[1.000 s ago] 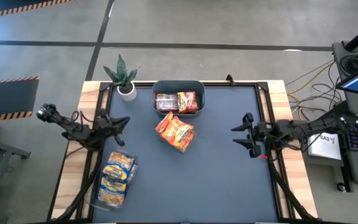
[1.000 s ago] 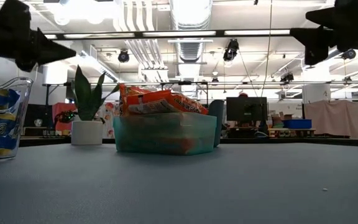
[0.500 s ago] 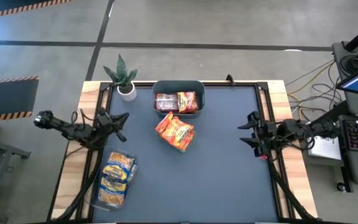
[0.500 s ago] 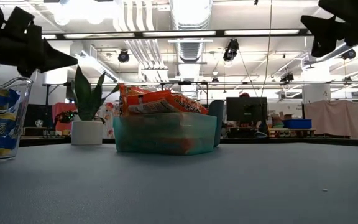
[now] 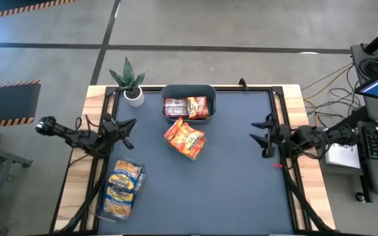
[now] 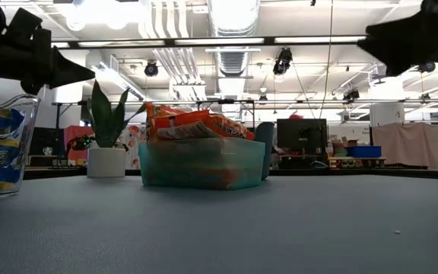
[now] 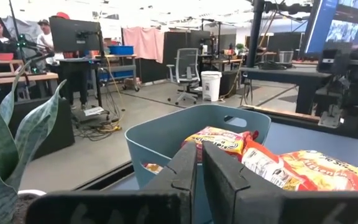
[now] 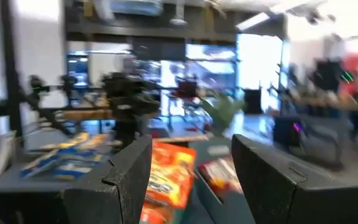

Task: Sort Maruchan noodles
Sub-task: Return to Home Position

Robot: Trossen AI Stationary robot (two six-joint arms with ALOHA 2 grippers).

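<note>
Sort seemingly done, only the arms' retreat left: yellow-and-blue Maruchan packets (image 5: 120,189) in the clear bin (image 6: 26,144) at near left, orange packets (image 5: 185,139) in the green tray (image 6: 150,164) mid-table, dark red packets (image 5: 174,107) plus one orange in the grey-teal tub (image 5: 189,88) by the potted plant (image 5: 128,77). Left gripper (image 7: 200,152), nearly closed and empty, above the left edge; right gripper (image 8: 191,142), half open and empty, near the right — open mat (image 5: 228,190) between.

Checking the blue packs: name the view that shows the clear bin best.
High view: the whole clear bin shows from above, yellow-and-blue packs inside. Low view catches only one side at its edge. Left wrist misses it; right wrist glimpses it far off.
</note>
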